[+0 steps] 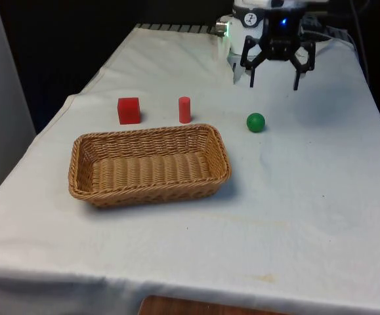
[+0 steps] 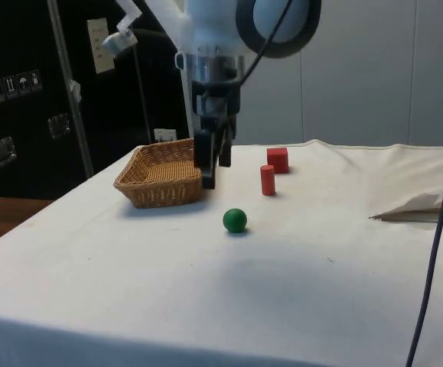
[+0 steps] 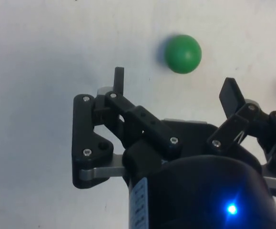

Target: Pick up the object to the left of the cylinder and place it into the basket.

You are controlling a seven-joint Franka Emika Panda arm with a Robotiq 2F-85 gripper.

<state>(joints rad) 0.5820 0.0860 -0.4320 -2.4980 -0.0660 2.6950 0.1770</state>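
Note:
A red cube point(image 1: 128, 110) sits on the white cloth at the front view's left of a short red cylinder point(image 1: 184, 109); both stand just behind the woven basket point(image 1: 78, 161). The side view shows the cube point(image 2: 277, 159) beyond the cylinder point(image 2: 267, 180) and the basket point(image 2: 133, 183) beside them. My gripper point(image 1: 275, 81) hangs open above the table, well off to the front view's right of the cylinder, holding nothing. From the side the gripper point(image 2: 212, 170) hovers over the cloth. The wrist view shows its fingertips point(image 3: 119, 80) spread wide.
A green ball point(image 1: 256, 122) lies on the cloth at the front view's right of the cylinder, nearly under the gripper; it appears as the ball point(image 2: 235, 220) in the side view and the ball point(image 3: 183, 53) in the wrist view.

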